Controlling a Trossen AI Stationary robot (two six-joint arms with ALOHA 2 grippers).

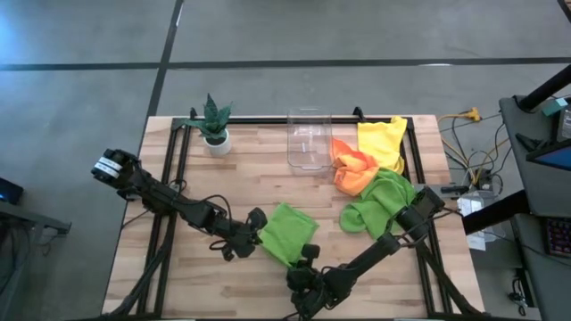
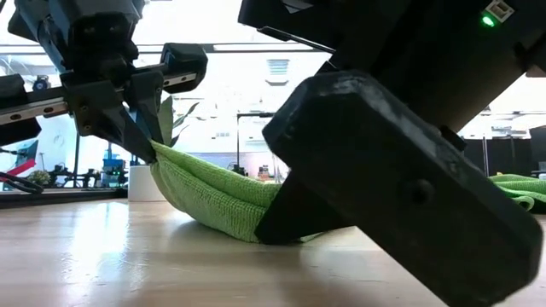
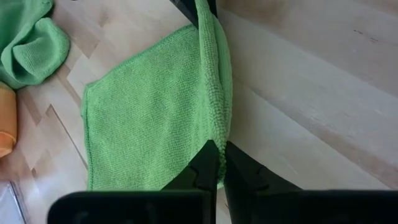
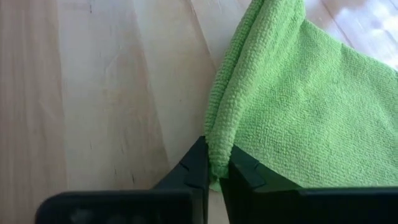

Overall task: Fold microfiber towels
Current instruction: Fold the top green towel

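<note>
A lime green microfiber towel [image 1: 287, 232] lies at the table's middle near side, one edge raised between my two grippers. My left gripper [image 1: 257, 234] is shut on that edge's left end, and my right gripper [image 1: 306, 259] is shut on its near end. In the low view the towel [image 2: 213, 196] sags between them. More towels lie heaped at the far right: a second green one [image 1: 382, 201], an orange one [image 1: 352, 171] and a yellow one [image 1: 384, 141]. My left gripper pinches the towel's raised edge at its left corner [image 3: 217, 134] between its two fingers, slanting down from the table's left. The edge looks doubled over there. It runs slack from this corner to the other gripper. My right gripper pinches the same edge at its near corner [image 4: 219, 146] between its two fingers, slanting down from the near right. The cloth is bunched into more than one layer there. The towel's far part [image 4: 323, 124] spreads out on the table.
A clear plastic bin [image 1: 310, 138] stands at the far middle, with a small potted plant [image 1: 214, 125] to its left. A black frame rail [image 1: 268, 119] runs along the far edge. Bare wood [image 1: 205, 285] lies at the near left.
</note>
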